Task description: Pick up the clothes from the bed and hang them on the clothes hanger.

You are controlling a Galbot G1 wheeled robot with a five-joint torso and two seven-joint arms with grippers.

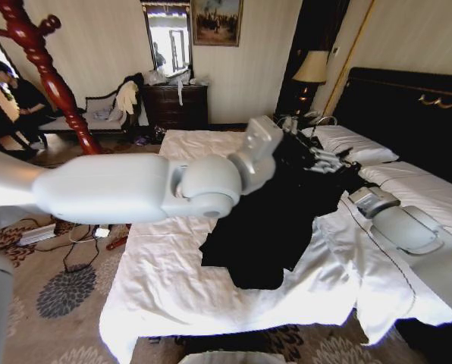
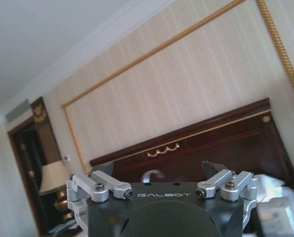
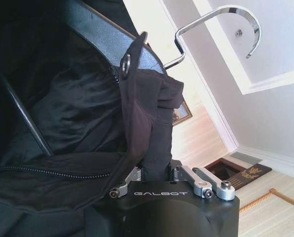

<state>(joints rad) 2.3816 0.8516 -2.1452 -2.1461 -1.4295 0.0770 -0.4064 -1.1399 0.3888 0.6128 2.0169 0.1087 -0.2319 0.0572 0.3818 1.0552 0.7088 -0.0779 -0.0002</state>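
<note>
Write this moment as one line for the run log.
right gripper: shut on black jacket, lifted off bed | left gripper: open, raised near headboard | coat stand: bare

I am reading one word, "GALBOT", in pale letters on the black body of the left gripper (image 2: 162,185). I am seeing the same word on the black body of the right gripper (image 3: 159,180). I am finding no other words.
</note>
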